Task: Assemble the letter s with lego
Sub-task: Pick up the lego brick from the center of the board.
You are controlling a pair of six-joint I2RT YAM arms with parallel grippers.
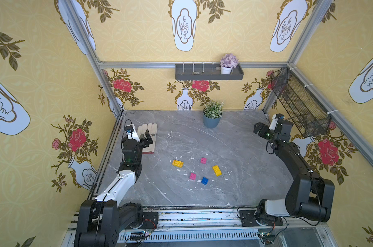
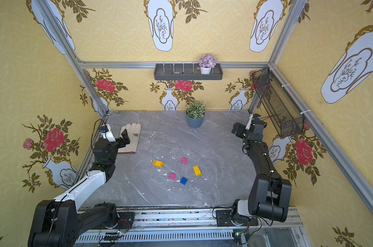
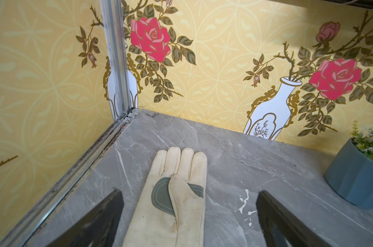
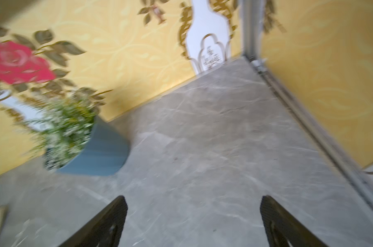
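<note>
The lego lies loose and apart on the grey marble table, in both top views. There is a yellow oblong brick [image 1: 177,163], a pink square [image 1: 203,160], a second yellow oblong [image 1: 216,170], a second pink square [image 1: 192,176] and a blue square [image 1: 204,181]. No two bricks are joined, and the letter s is out of view. My left gripper [image 1: 147,138] hangs open over a glove at the far left, away from the bricks. In the left wrist view its fingers [image 3: 108,216] straddle the glove without touching it. My right gripper [image 1: 258,128] is open and empty at the far right; its wrist view is blurred.
A cream work glove [image 3: 177,192] lies flat near the left wall. A blue pot with a green plant [image 1: 211,117] stands at the back. A black wire basket [image 1: 299,102] hangs on the right wall above the right arm. A dark shelf [image 1: 209,73] is on the back wall.
</note>
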